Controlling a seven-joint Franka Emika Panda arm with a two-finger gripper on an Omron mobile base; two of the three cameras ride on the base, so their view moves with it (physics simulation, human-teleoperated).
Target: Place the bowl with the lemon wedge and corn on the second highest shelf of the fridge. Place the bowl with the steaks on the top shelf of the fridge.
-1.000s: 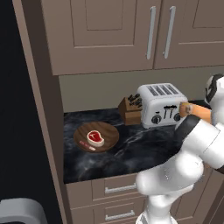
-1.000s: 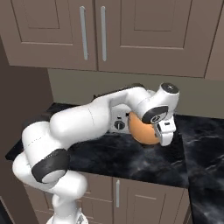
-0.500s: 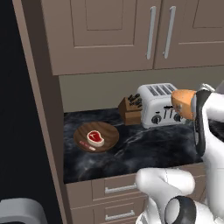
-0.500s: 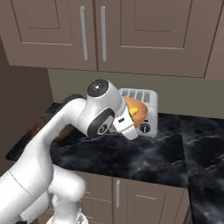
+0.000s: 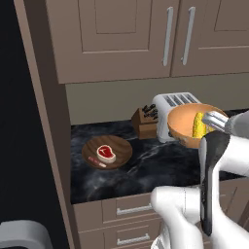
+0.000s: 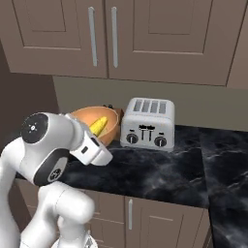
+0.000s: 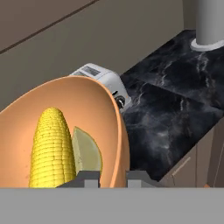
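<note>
The deep orange bowl [image 5: 187,127] hangs above the counter in front of the toaster, tilted so that its inside shows. My gripper [image 7: 113,177] is shut on its near rim, one finger inside and one outside. In the bowl [image 7: 65,109] lie the yellow corn [image 7: 50,148] and the pale lemon wedge [image 7: 87,151]. The corn [image 6: 98,127] also shows past my hand. The shallow brown wooden dish [image 5: 107,151] with the red steaks [image 5: 105,152] rests on the counter to the left. The black fridge [image 5: 14,121] fills the far left; its shelves are out of view.
A silver toaster [image 5: 170,104] and a knife block [image 5: 145,121] stand at the back of the black marble counter [image 6: 169,169]. Beige wall cabinets [image 5: 121,34] hang overhead. A tall brown cabinet panel [image 5: 46,107] stands between the counter and the fridge.
The arm has swung left with the orange bowl, from the right of the toaster to in front of it. The bowl now tips its inside toward the left camera. The wooden dish has not moved.
</note>
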